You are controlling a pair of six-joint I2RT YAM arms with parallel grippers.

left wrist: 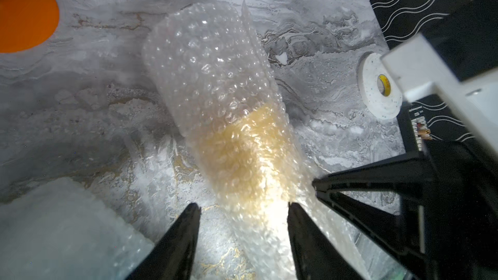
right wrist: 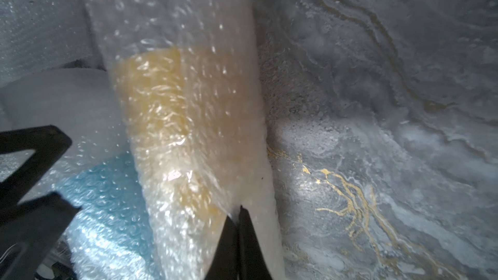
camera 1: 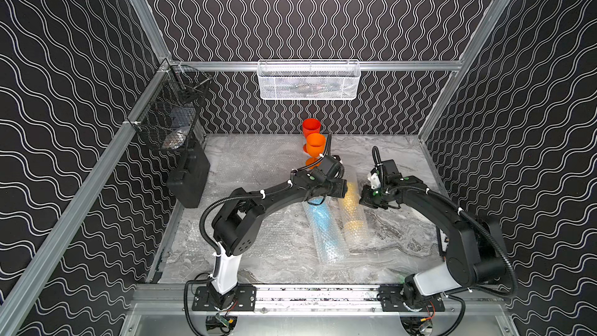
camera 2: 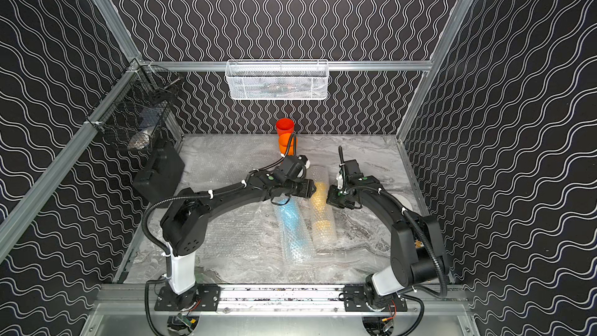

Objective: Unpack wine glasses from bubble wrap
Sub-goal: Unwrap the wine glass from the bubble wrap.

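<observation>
The left arm [camera 1: 274,192] and right arm [camera 1: 429,202] are bending inward; the left gripper [left wrist: 242,208] is gaping, the right gripper [right wrist: 238,211] pinching closed.

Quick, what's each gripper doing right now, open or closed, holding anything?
Left gripper: open, fingers either side of the yellow-tinted bubble wrap roll.
Right gripper: closed, pinching that roll's edge.

Found rear wine glass [camera 1: 311,127] upright at the rear centre of the table [camera 1: 387,156], just behind front wine glass [camera 1: 316,147]. Found left bubble wrap roll [camera 1: 324,231] and right bubble wrap roll [camera 1: 353,221] lying side by side at mid-table, before both glasses. Located tape roll [left wrist: 373,96] right of both rolls. Located case [camera 1: 189,179] at the table's left edge, below wire basket [camera 1: 168,117].
</observation>
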